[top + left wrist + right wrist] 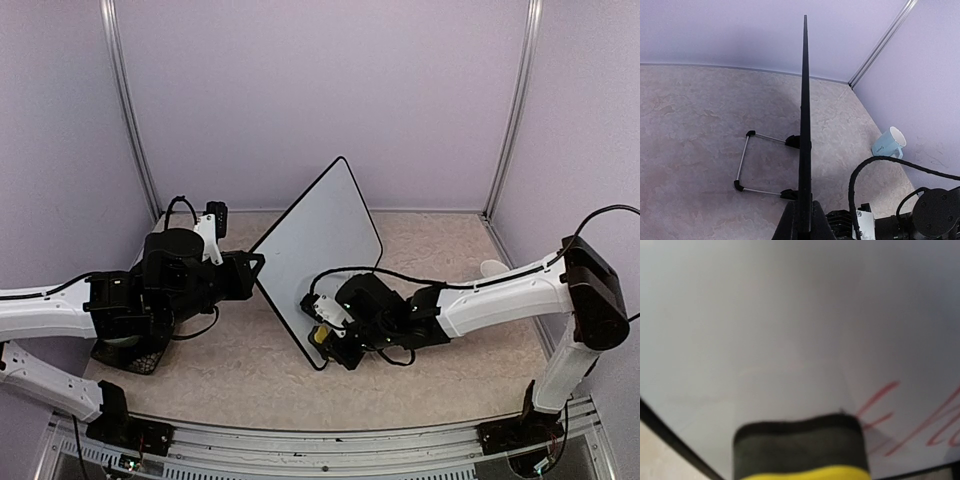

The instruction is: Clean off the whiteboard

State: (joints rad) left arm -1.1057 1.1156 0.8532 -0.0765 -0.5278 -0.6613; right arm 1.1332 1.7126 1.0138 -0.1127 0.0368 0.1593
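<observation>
Holding an eraser [800, 452] against the whiteboard [320, 235], right gripper [325, 337] faces edge-clamping left gripper [256, 263].

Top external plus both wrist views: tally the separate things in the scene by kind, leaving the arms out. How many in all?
whiteboard: 1
sponge eraser: 1
mug: 1
basket: 1
Total: 4
</observation>
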